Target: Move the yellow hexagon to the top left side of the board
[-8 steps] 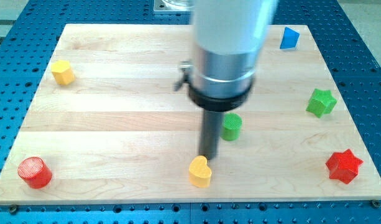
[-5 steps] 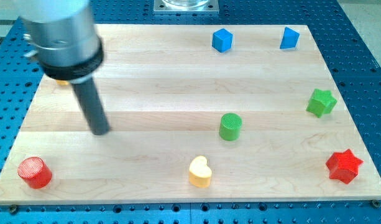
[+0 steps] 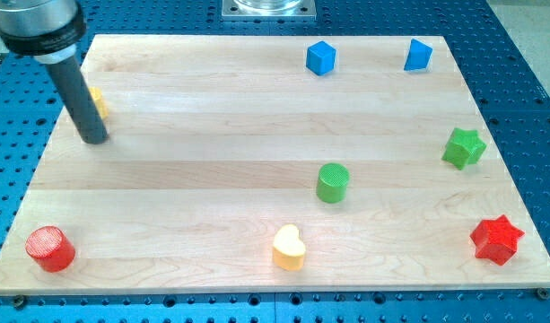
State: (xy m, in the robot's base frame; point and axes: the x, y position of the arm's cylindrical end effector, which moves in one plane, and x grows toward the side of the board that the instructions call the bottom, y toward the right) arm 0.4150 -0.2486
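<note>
Yellow hexagon (image 3: 97, 101) sits near the wooden board's (image 3: 257, 117) upper-left edge, mostly hidden behind the rod. My tip (image 3: 94, 140) rests just below it, probably to shove it upward. No end effector jaws; holds nothing.

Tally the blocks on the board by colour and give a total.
Blue: 2 (blue cube, blue block)
Green: 2 (green star, green cylinder)
Red: 2 (red star, red cylinder)
Yellow: 2 (yellow heart, yellow hexagon partly behind my rod)
Total: 8
</note>
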